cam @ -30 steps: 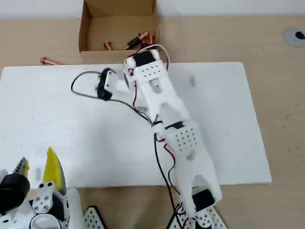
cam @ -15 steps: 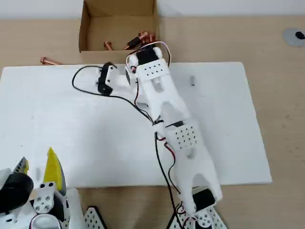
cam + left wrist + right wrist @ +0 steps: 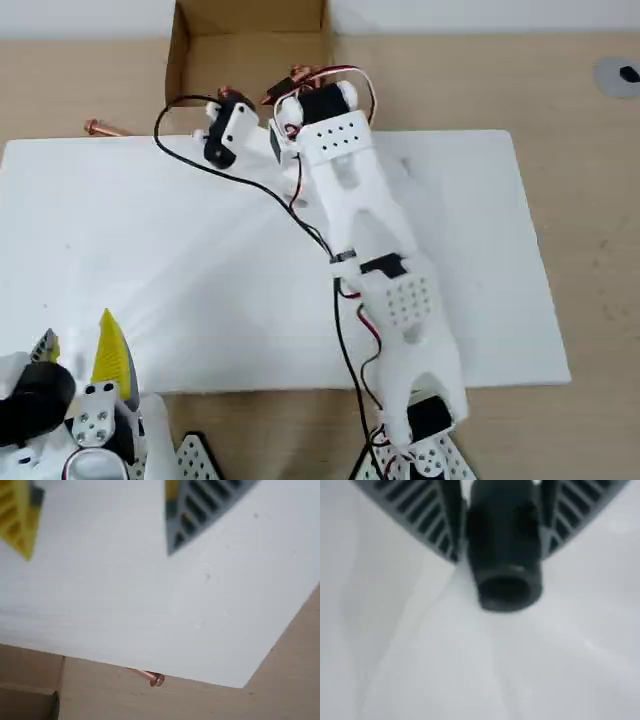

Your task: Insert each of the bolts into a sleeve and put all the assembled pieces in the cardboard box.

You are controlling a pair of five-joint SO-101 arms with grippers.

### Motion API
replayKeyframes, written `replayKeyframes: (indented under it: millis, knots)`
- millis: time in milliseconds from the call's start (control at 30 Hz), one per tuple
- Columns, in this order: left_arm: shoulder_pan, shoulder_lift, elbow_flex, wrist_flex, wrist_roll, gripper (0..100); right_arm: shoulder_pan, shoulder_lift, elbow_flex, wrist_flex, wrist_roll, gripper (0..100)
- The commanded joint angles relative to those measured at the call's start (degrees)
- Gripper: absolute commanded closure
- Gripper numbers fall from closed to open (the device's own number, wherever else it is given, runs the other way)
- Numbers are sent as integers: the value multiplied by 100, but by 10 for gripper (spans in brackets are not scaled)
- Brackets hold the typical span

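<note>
My right gripper [image 3: 502, 555] is shut on a black sleeve [image 3: 505, 545], which hangs open end down just above the white board [image 3: 420, 670]. In the high view the right arm [image 3: 350, 190] stretches across the board to the front wall of the cardboard box [image 3: 177, 60]. Copper bolts in dark sleeves [image 3: 300, 78] lie inside the box. One loose copper bolt [image 3: 103, 128] lies on the wood left of the box, and the same bolt [image 3: 153, 678] peeks past the board's edge. My left gripper [image 3: 75, 365] stands open at the near left corner, its yellow fingers [image 3: 17, 520] holding nothing.
The white board [image 3: 150, 250] covers most of the table. A black cable [image 3: 190, 165] loops from the right wrist camera [image 3: 225, 130] over the board. A grey disc [image 3: 618, 75] sits at the far right on the wood.
The right arm has stretched farther toward the box, and its wrist camera has swung up to the box's front wall. The left arm has stayed put.
</note>
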Motion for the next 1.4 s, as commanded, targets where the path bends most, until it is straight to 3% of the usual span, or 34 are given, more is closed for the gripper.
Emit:
replayKeyframes:
  millis: [0,200,933,1367]
  knots:
    - [-88,13,-176,26,-88,809,-4,-989,1349,79,-70,959]
    - [-88,4,-176,26,-88,812,-40,-1560,2026,79,-79,825]
    - [-88,4,-123,26,-88,811,-75,-1613,3512,-281,-123,823]
    - [-62,4,-114,26,-88,811,-541,-1596,3864,-527,-281,823]
